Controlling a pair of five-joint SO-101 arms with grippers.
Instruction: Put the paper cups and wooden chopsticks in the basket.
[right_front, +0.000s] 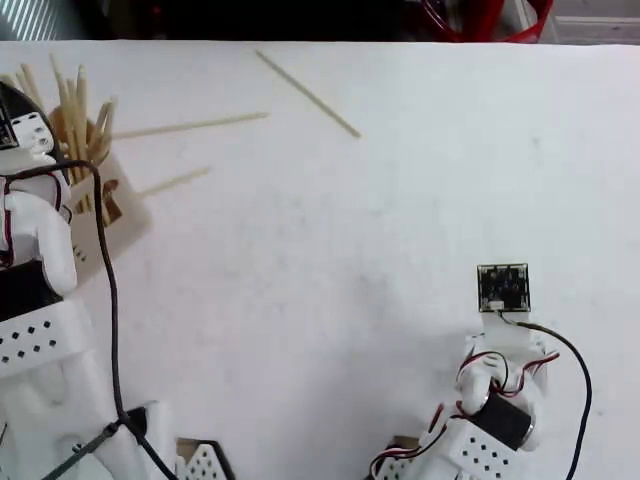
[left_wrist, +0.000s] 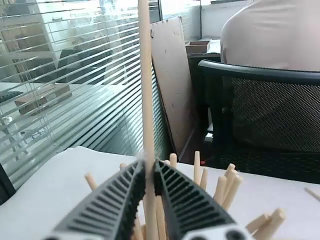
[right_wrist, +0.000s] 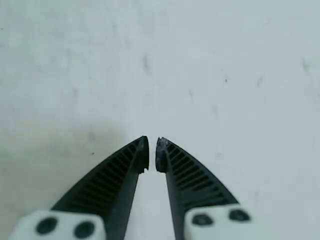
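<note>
at the upper left of the high view the left arm stands over the basket (right_front: 122, 215), which already holds a bundle of wooden chopsticks (right_front: 75, 110). in the left wrist view the left tool (left_wrist: 148, 167) is clamped tight on one upright chopstick (left_wrist: 146, 75), with the blunt ends of the bundle just beneath it. this looks like the release step. it would go best with the stick kept vertical and lowered until its lower end sits among the others, and the tool opened only then, so that it neither tips over the rim nor knocks its neighbours out.

further right, three loose chopsticks (right_front: 190, 125) lie on the worktop (right_front: 400, 200), well apart from the basket.

at the lower right, the right tool (right_wrist: 152, 150) hangs over bare worktop, almost closed with only a thin slit between its tips and nothing in it.
</note>
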